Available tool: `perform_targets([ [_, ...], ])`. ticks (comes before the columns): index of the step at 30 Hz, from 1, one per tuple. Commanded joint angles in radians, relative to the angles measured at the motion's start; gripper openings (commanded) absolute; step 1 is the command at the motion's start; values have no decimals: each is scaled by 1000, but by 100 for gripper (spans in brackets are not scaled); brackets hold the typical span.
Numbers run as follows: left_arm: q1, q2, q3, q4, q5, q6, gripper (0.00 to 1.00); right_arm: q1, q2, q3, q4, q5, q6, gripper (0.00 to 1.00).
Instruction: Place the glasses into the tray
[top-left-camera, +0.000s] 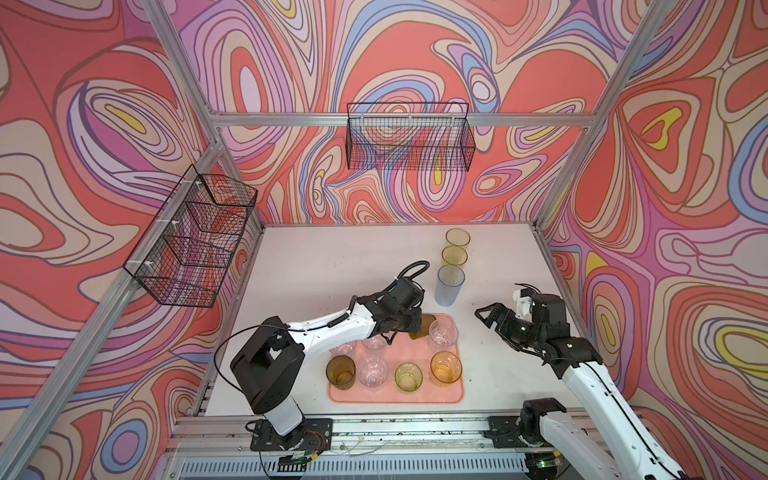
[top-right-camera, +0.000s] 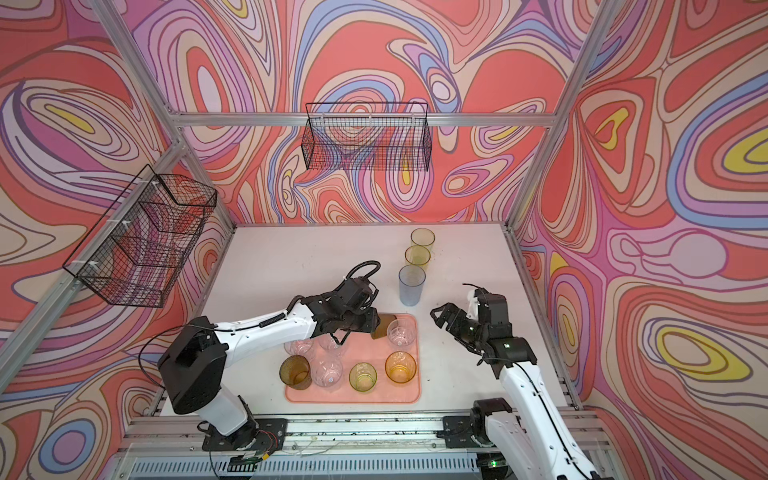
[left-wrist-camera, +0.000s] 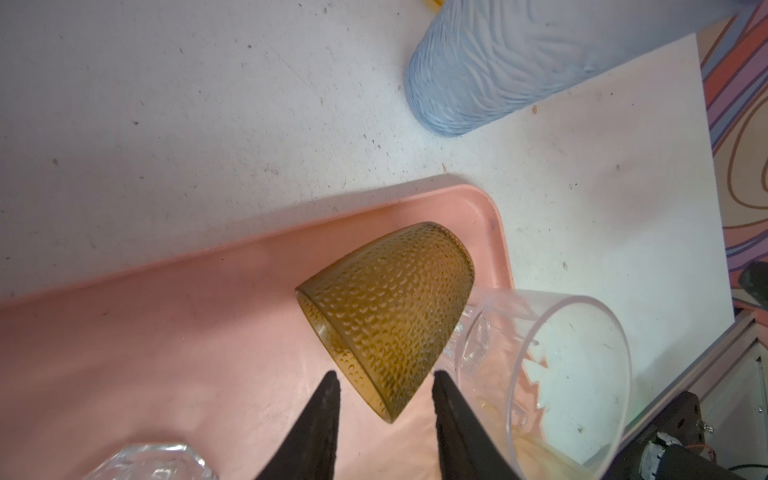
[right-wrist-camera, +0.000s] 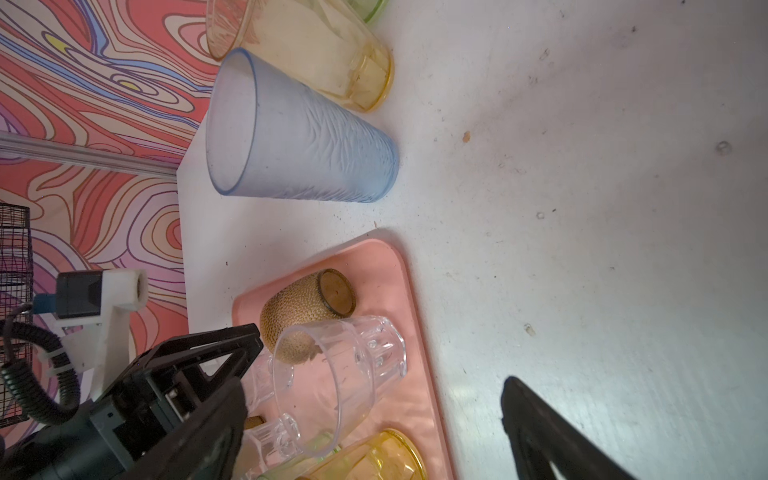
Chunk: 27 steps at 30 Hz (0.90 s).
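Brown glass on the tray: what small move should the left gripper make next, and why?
Probably close the left gripper on the brown glass. That glass is tipped over on the tray, beside a clear glass, and the fingertips stand on either side of its rim. A firm grip would let the arm set it upright.

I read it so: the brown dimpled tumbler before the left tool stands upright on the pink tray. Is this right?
Not upright: the brown dimpled tumbler before the left tool lies tipped on its side on the pink tray, as the left wrist view shows.
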Motion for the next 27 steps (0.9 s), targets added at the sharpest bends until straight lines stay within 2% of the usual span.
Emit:
perform_targets([
  [1, 8, 33, -18, 30, 16, -41, 38, -5, -11, 5, -14, 22, -19, 98],
  [10, 9, 51, -37, 114, 38, -81, 30, -4, -8, 7, -18, 32, -23, 98],
  [27, 37, 92, -34, 125, 19, -73, 13, -4, 2, 14, -29, 41, -39, 98],
])
